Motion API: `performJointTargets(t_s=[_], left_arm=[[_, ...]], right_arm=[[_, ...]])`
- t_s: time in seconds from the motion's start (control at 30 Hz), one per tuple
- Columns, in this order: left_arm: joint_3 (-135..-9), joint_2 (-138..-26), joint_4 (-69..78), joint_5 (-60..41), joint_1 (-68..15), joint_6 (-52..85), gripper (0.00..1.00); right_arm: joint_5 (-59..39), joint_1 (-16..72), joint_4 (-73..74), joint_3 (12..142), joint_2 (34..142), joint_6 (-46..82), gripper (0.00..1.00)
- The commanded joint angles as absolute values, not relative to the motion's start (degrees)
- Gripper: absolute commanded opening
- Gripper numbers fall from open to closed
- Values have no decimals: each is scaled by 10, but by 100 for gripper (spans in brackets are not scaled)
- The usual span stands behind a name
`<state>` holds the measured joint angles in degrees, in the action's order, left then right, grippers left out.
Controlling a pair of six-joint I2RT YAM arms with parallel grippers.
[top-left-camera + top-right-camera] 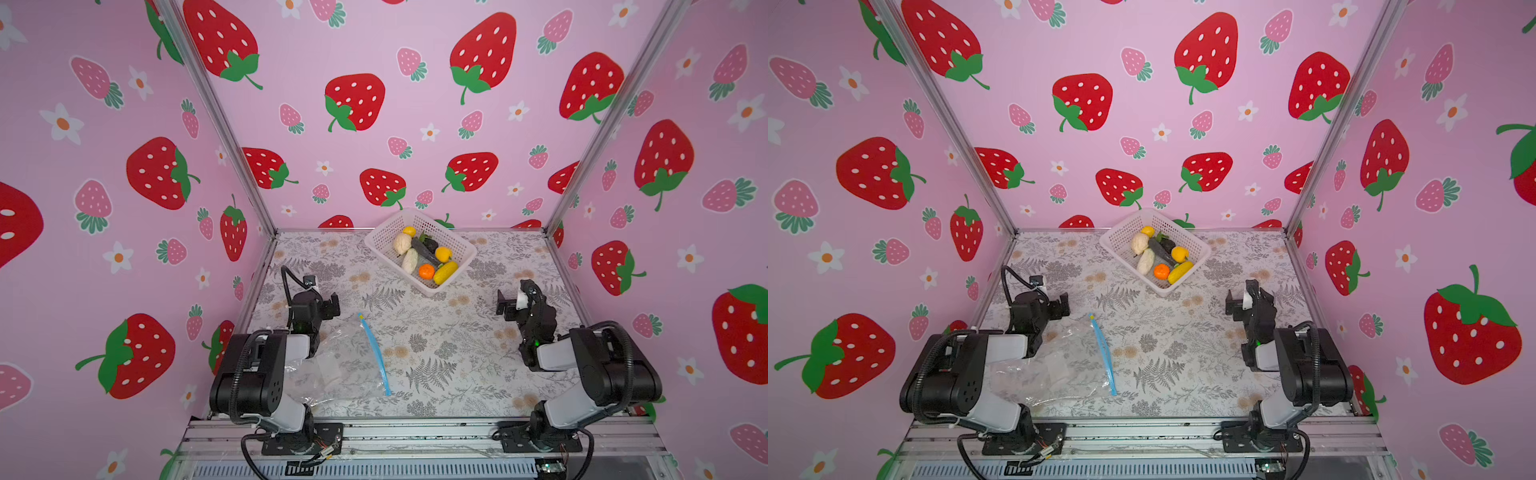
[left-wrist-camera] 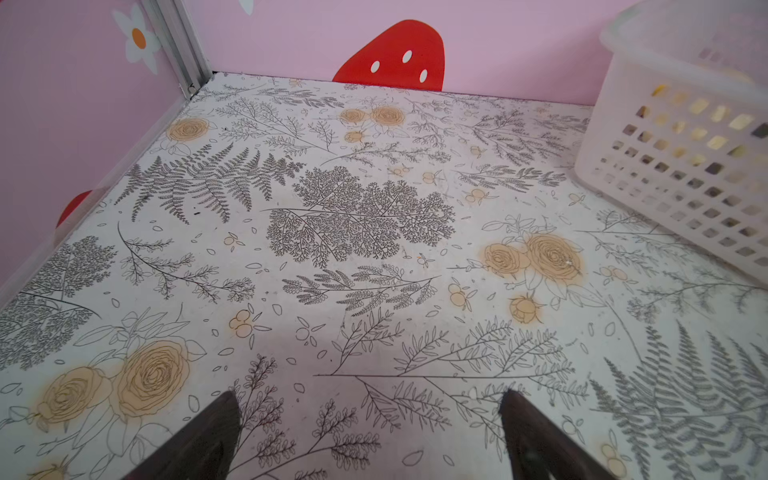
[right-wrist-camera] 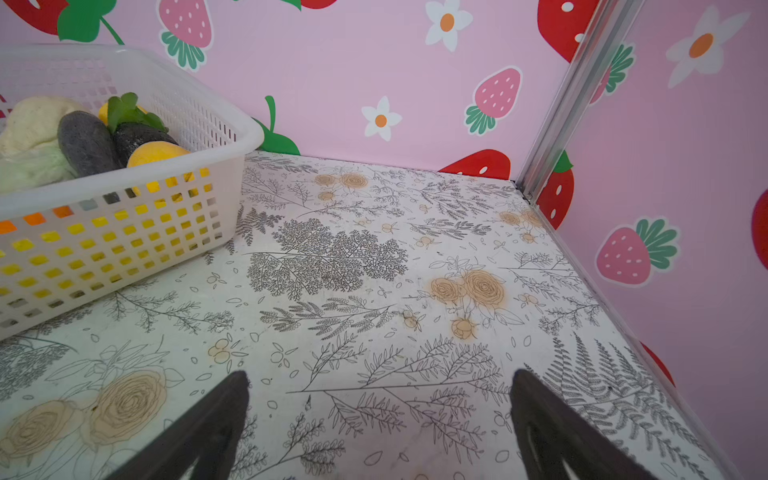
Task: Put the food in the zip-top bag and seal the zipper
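Tabletop [image 1: 436, 357] with a matte floral print carries everything. On it the zip-top bag [image 1: 345, 365], clear and crinkly, lies flat beside the left arm. The white perforated basket [image 1: 379, 239] at the back holds the food [image 1: 424, 259], rounded toy pieces. Both the left gripper [image 2: 370, 399] and right gripper [image 3: 380, 376] hang spread wide, empty. With the thin light-blue zipper [image 1: 376, 353] facing centre, pinning that edge first seems wise.

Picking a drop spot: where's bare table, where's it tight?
Widest bare table: between zipper and right gripper, nearer than the basket. Smaller strip between left gripper and basket. Crowded: near-left, zip-top bag fills it.
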<state>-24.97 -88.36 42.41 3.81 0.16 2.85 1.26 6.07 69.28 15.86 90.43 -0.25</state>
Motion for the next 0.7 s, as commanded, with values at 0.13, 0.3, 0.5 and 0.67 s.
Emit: performJointTargets(t_s=[0.13,0.3,0.5,0.67], left_arm=[[-267,-891,428,33,4,24,99],[-267,-891,428,33,4,24,99],[-267,-891,429,33,4,24,99],[-267,-891,428,33,4,24,99]], right_arm=[[1,52,698,166,907,-7,99],[-3,50,699,165,906,-5,99],[-4,49,700,164,906,-5,99],[-4,49,701,164,906,-5,99]])
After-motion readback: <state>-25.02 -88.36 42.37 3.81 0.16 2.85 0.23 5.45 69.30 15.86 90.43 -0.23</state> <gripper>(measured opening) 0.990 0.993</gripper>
